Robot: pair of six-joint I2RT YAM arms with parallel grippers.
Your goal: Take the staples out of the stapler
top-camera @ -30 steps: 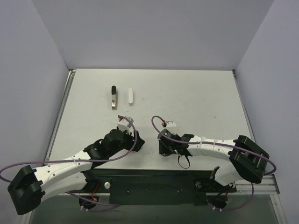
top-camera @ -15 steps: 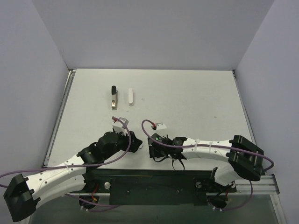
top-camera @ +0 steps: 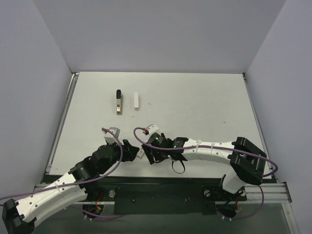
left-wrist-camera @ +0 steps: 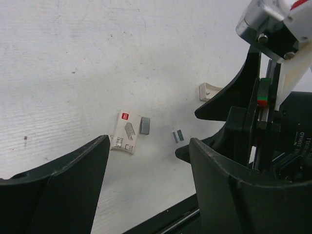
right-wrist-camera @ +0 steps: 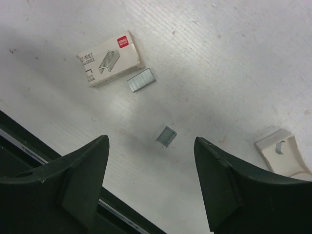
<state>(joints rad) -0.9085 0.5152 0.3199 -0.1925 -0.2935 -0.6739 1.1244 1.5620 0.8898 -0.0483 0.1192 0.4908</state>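
Observation:
The black stapler (top-camera: 118,101) lies left of centre toward the back of the table, its metal end toward me. Both grippers are far from it, near the table's front edge. My left gripper (top-camera: 132,152) is open and empty (left-wrist-camera: 148,142). My right gripper (top-camera: 147,154) is open and empty (right-wrist-camera: 150,141), facing the left one closely. On the table between them lie a small white staple box (right-wrist-camera: 109,58), a grey staple strip (right-wrist-camera: 141,80) beside it and a shorter staple strip (right-wrist-camera: 166,136). The box (left-wrist-camera: 126,138) and both strips (left-wrist-camera: 145,125) (left-wrist-camera: 177,136) also show in the left wrist view.
A white bar (top-camera: 136,101) lies just right of the stapler. A small cream plastic piece (right-wrist-camera: 282,148) lies near the right gripper and shows in the left wrist view (left-wrist-camera: 207,91). The right arm's wrist (left-wrist-camera: 273,122) fills the right of that view. The table's front edge (right-wrist-camera: 58,161) is close.
Both grippers have moved left along the table's front edge. The right gripper closed in on the left one, and the left arm drew back. The stapler has not moved.

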